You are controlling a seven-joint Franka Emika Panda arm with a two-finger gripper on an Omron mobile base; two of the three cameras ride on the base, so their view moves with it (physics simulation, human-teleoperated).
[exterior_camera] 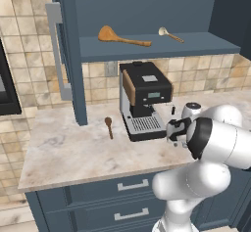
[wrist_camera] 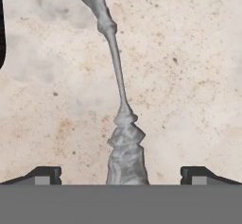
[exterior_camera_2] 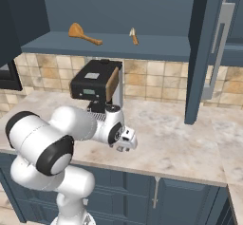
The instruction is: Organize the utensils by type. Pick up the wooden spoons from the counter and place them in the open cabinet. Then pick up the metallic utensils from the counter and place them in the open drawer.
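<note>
Silver-grey metal spoon (wrist_camera: 118, 81) lies flat on the pale marbled counter (exterior_camera: 68, 148), seen from directly above by the hand camera — its slim neck runs up the middle of that view, the ornate handle end at the bottom between the two dark fingertips. Gripper (wrist_camera: 121, 175) hangs over it, jaws spread wide apart, one tip on each side of the handle, gripping nothing. Short dark reddish-brown spoon (exterior_camera: 109, 127) rests on the counter too, well left of the arm, between the cabinet door's edge and the black coffee machine (exterior_camera: 143, 99). Both wooden spoons sit on the shelf of the open cabinet (exterior_camera: 147, 47) above: the large orange-tan spoon (exterior_camera: 120, 36) to the left, the small cream-bowled spoon (exterior_camera: 170, 34) to its right, apart from each other. Cabinet door (exterior_camera: 68, 55) stands swung out with its long grey bar handle (exterior_camera: 58, 50). Below the counter edge — drawer fronts (exterior_camera: 132, 197) with short silver handles.
</note>
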